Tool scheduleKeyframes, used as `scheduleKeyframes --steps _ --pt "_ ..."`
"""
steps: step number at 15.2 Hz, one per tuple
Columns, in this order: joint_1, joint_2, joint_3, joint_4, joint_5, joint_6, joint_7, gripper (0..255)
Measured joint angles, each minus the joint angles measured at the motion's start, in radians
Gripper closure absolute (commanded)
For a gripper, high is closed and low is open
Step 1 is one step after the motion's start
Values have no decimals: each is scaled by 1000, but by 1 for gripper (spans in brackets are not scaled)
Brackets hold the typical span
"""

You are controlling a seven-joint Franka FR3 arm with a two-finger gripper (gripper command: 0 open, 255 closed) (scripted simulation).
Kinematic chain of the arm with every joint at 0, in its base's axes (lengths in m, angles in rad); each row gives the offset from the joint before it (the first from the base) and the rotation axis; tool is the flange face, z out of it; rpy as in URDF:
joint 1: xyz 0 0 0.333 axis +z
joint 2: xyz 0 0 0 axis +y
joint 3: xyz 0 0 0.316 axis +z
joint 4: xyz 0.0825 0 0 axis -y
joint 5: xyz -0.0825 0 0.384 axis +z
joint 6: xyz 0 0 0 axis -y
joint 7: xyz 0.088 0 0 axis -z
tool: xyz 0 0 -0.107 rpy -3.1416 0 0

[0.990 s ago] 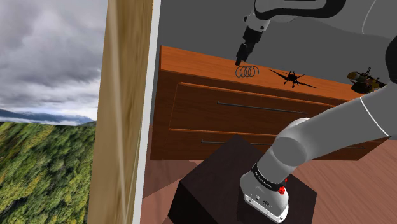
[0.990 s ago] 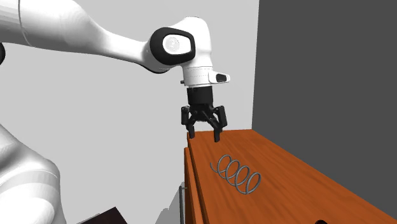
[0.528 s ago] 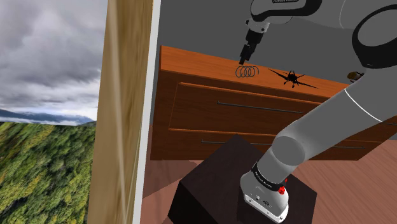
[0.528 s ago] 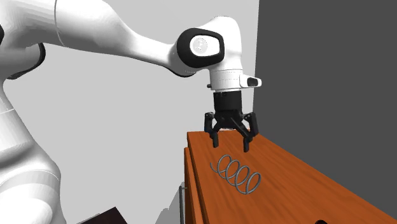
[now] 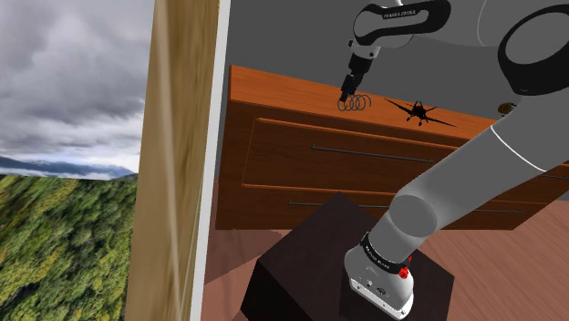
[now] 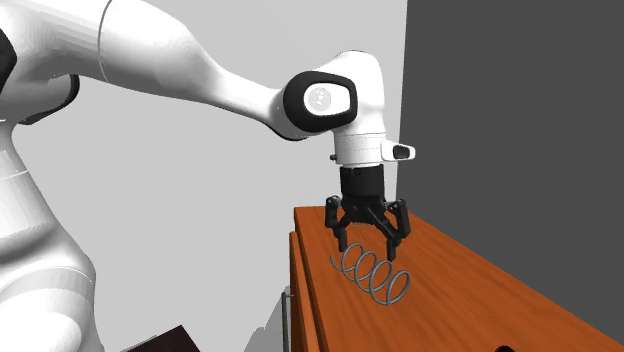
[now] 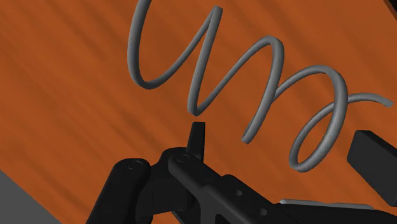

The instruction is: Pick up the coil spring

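Small lettering on the arm (image 5: 402,13) cannot be read. The gripper (image 6: 368,248) is held wide open over the spring (image 6: 372,272), near the dresser's (image 6: 450,290) front edge; nothing is gripped.

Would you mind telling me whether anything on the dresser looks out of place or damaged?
Nothing stands out. The grey wire coil spring lies intact on its side on the orange-brown wooden dresser top, with the jaws open over it. The small black model aeroplane sits upright further along the top.
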Motion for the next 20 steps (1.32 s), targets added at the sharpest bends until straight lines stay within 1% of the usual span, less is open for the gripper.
scheduleKeyframes --steps 1,11,20 --pt "0 1 -1 -3 0 4 -1 255" --pt "-1 2 -1 -5 0 10 -1 255" --pt "3 -5 7 94 5 -97 -9 255"
